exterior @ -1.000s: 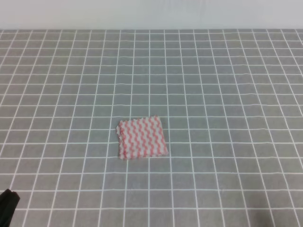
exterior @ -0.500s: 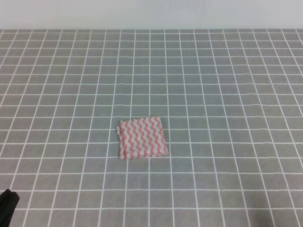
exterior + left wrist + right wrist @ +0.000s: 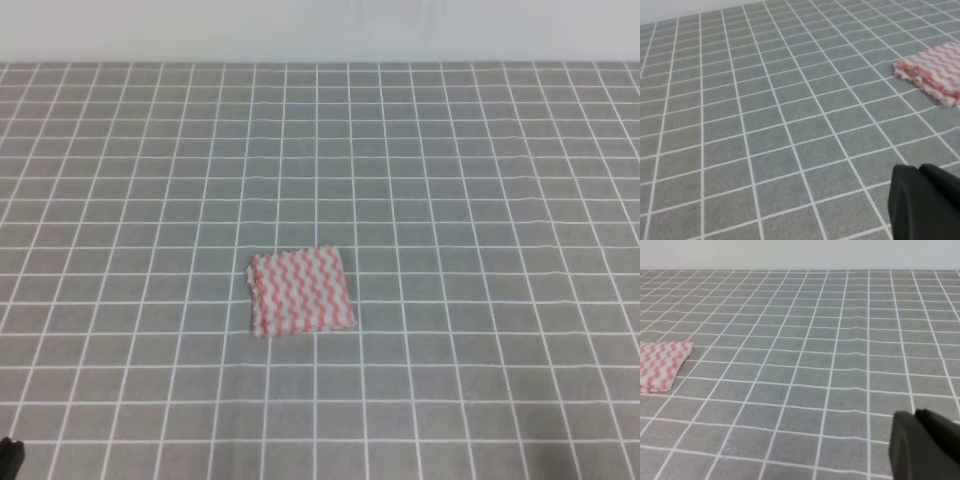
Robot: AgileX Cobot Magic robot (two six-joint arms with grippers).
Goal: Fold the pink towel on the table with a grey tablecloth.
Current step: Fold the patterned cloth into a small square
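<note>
Two grippers sit at the near edge, well apart from the cloth: our left gripper (image 3: 927,202) and right gripper (image 3: 925,445) each show only a dark corner, so we cannot tell whether the fingers are parted or closed. Farther in, slightly left of centre, the pink towel (image 3: 300,291) lies on the table with a grey tablecloth (image 3: 480,200) as a small layered rectangle. We judge the fold done, or nearly. Any next move calls for reaching in to an edge.
</note>
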